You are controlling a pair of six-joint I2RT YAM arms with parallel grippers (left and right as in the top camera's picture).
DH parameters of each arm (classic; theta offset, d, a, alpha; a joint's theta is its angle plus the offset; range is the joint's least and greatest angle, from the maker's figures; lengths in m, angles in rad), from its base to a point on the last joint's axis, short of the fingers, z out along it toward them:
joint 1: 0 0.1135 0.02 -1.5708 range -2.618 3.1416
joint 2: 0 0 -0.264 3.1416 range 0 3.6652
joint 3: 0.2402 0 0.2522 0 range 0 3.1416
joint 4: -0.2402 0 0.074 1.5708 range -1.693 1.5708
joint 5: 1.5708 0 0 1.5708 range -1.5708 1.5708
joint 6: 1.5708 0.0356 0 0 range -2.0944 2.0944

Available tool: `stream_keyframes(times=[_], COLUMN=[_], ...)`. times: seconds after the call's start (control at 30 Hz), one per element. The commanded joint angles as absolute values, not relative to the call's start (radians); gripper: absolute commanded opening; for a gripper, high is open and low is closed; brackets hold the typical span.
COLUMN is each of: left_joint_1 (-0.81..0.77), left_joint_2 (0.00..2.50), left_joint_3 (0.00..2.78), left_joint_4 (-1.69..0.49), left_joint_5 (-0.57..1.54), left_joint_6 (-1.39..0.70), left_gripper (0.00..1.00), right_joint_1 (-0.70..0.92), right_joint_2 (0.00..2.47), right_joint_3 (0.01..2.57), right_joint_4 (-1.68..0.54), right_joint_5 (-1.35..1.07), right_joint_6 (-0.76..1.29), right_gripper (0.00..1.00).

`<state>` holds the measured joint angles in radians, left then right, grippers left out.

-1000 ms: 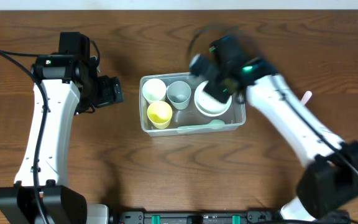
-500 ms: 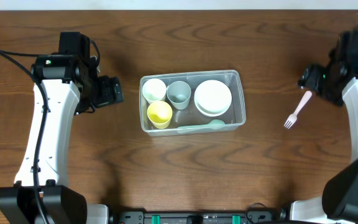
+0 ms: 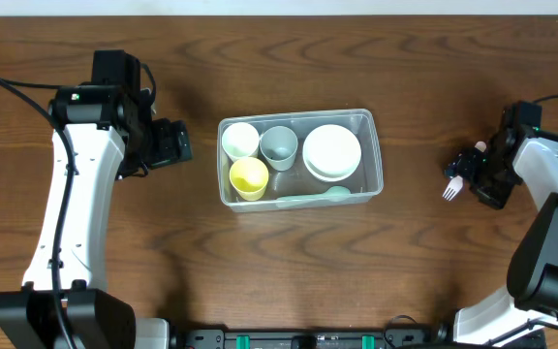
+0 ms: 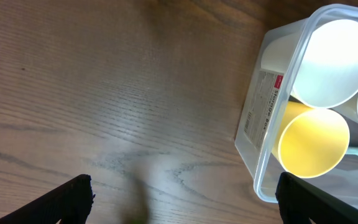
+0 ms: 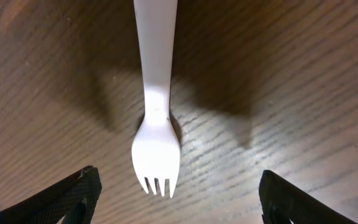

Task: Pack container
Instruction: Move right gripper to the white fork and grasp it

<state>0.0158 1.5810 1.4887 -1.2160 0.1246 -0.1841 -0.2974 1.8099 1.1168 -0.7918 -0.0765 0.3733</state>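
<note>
The clear rectangular plastic tub (image 4: 258,177), its sticker (image 4: 263,109) unreadable, sits ahead-right of the spread left fingers (image 4: 67,199). A pale plastic fork (image 5: 156,149) lies ungripped between the spread right fingers (image 5: 73,196).

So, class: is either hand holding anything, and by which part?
Nothing is held. The right hand is open, straddling the white fork lying on the table without touching it; the left hand is open and empty.
</note>
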Motion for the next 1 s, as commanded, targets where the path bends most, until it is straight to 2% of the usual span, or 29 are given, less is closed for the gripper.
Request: stream_keyframes(times=[0.0, 0.97], left_joint_1=[0.015, 0.015], left_joint_2=[1.58, 1.58], left_joint_3=[1.488, 1.488], left_joint_4=[-1.222, -1.222], left_joint_5=[0.12, 0.12], left_joint_6=[-0.189, -0.189], left_gripper=[0.94, 0.95], right_joint_1=[-0.3, -0.3], right_joint_2=[1.836, 1.869], right_joint_3=[1.109, 1.079], right_joint_4=[-0.785, -0.743], right_joint_5=[-0.086, -0.051], right_joint_6=[0.389, 0.388], right_gripper=[0.83, 0.8])
